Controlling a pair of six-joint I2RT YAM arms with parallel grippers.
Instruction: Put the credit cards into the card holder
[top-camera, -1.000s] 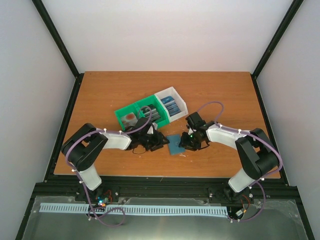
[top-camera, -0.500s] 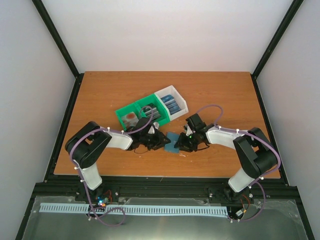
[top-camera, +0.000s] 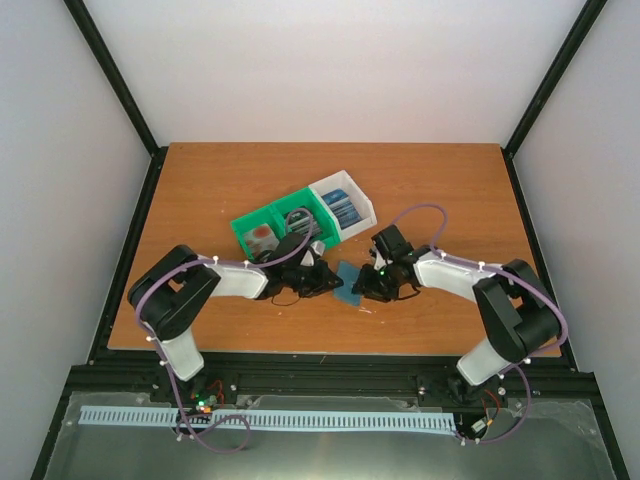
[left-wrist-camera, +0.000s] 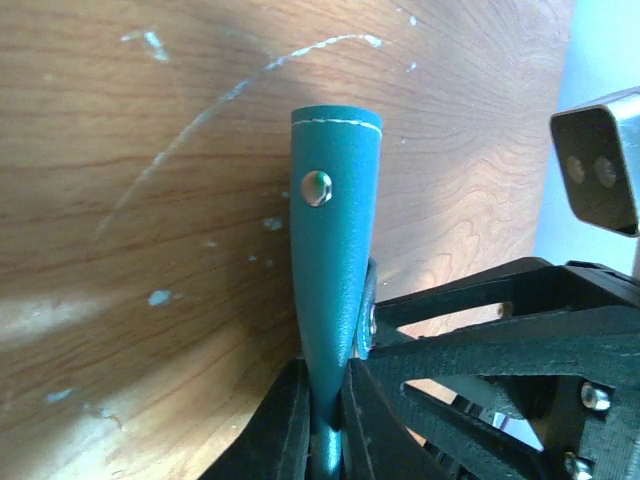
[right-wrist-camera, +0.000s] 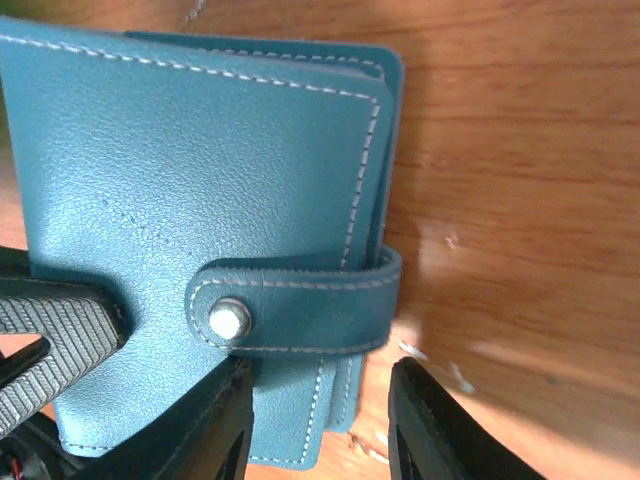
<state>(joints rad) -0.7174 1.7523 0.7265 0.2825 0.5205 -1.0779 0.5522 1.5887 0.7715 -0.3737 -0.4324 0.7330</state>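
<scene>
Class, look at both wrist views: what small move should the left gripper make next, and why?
Probably hold the card holder steady with the left gripper, which is shut on its teal leather, as the strap is by the right gripper. The holder looks fastened closed, so nothing can be slotted in until it opens.

I've brought the left gripper (left-wrist-camera: 325, 440) rightward to the wallet (left-wrist-camera: 335, 230) and pinched its edge; the wallet, flat before, has tipped up and shifted slightly left.
</scene>
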